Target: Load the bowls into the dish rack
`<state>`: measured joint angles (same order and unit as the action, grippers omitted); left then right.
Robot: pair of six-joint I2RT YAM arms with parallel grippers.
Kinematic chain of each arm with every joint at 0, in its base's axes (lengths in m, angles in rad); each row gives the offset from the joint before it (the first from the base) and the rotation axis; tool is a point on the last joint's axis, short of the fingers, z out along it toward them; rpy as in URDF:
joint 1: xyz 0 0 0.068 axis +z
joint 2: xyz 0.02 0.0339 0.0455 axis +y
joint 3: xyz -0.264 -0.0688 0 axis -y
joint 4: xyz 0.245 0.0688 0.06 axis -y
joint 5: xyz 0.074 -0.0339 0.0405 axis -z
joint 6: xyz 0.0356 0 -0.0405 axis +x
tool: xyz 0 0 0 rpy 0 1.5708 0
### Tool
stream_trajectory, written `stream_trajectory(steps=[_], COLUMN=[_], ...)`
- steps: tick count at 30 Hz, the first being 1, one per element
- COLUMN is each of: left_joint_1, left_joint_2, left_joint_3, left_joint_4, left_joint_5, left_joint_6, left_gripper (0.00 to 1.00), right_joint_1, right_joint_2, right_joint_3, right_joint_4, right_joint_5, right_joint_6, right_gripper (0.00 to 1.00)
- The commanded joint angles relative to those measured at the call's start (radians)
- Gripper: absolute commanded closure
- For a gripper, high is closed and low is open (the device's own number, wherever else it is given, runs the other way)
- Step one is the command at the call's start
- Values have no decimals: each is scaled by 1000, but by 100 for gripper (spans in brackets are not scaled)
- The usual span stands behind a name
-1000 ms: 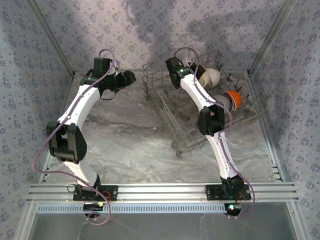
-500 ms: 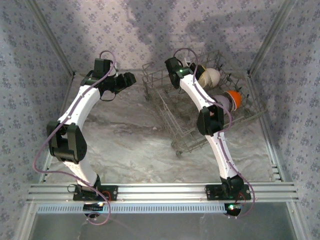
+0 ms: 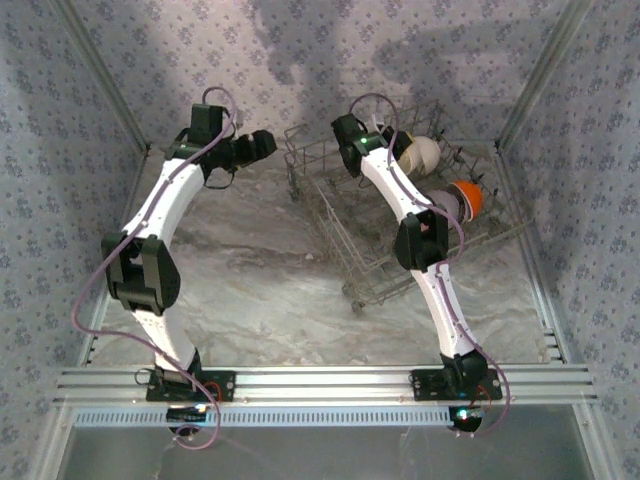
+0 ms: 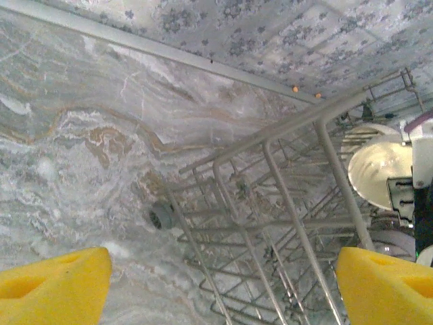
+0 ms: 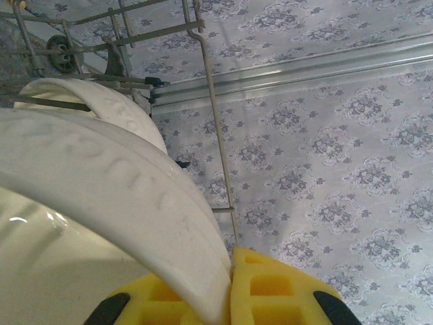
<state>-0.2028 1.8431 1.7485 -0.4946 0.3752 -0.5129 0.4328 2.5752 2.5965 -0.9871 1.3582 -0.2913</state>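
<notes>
Right wrist: pinches rim of cream ribbed round bowl [image 5: 101, 203] in right end effector [image 5: 226, 291], on edge inside grey metal wire dish rack [image 5: 215, 135], likely to slot between tines. Holds left end effector [image 4: 223, 284] wide, empty, rack just ahead.

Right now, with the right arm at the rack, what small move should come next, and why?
Probably lower the right gripper a little so the white bowl settles into the dish rack before release. Its jaws are pinched on the bowl's rim, rack wires stand close by, and a cream bowl already sits just behind it.
</notes>
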Motion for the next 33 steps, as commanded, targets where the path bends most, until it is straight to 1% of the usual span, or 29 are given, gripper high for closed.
stream_trajectory(steps=[1,5,10,16,24,29,33], left_joint_1=[8,10,9,-3,-31,-40,-51], left_joint_2=[50,130,240,316,313,275,251], left_joint_3=[59,123,236,307,257,150,99], left_joint_4=[-2,-16,-62,-108,-109,-59,-39], left_joint_5=[-44,-63,-11,28,63,97,117], left_joint_6=[42,48,41,62,86,69,62], left_gripper=[11,9,8,8,11,15,18], right_joint_1=[-6,-5,-8,-11,-20,-26,-28], right_joint_2=[11,8,-3,-13,-23,-34,-46], right_joint_3=[38,42,45,43,42,37,27], right_joint_4=[-52,-46,-46,-61,-82,-117,-139], right_joint_5=[56,58,64,68,79,93,103], right_joint_6=[47,45,47,54,54,74,93], right_gripper=[100,100,100,100,100,100,100])
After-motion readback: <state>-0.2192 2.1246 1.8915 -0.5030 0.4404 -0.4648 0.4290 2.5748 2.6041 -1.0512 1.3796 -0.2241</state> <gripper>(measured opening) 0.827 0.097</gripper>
